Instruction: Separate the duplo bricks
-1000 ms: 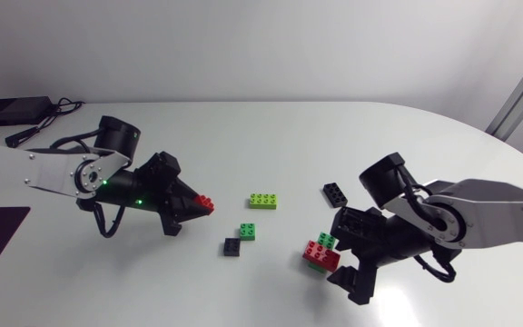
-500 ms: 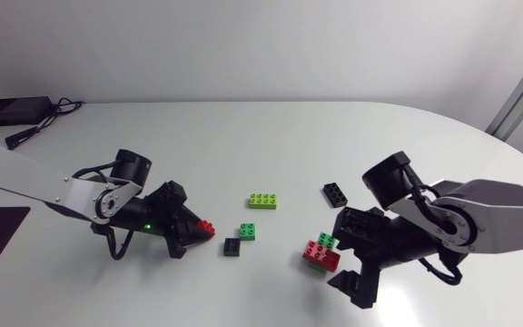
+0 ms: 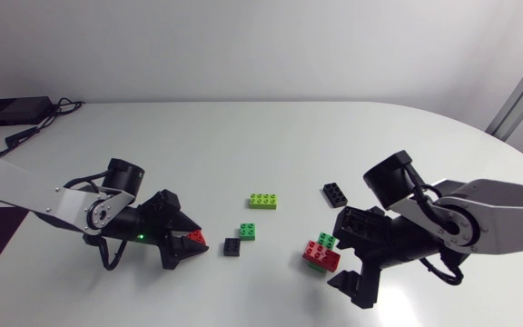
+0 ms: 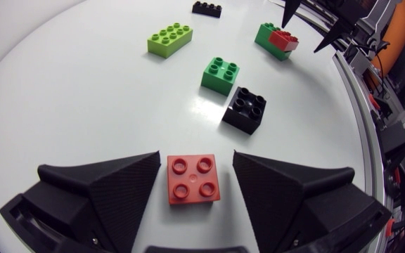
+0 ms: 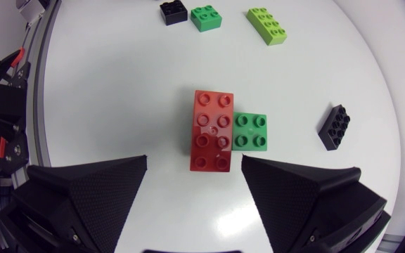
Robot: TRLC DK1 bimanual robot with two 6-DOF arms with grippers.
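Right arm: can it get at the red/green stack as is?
Likely yes. The right end effector is open with the red-and-green stack just ahead of its fingertips, nothing between them. The nearest loose piece, a black brick, lies well off to the side.

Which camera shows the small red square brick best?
The left wrist view: the red square brick lies whole, studs up, between the left hand's open fingers. The head view shows only a red sliver at that hand's tip; the right wrist view misses it.
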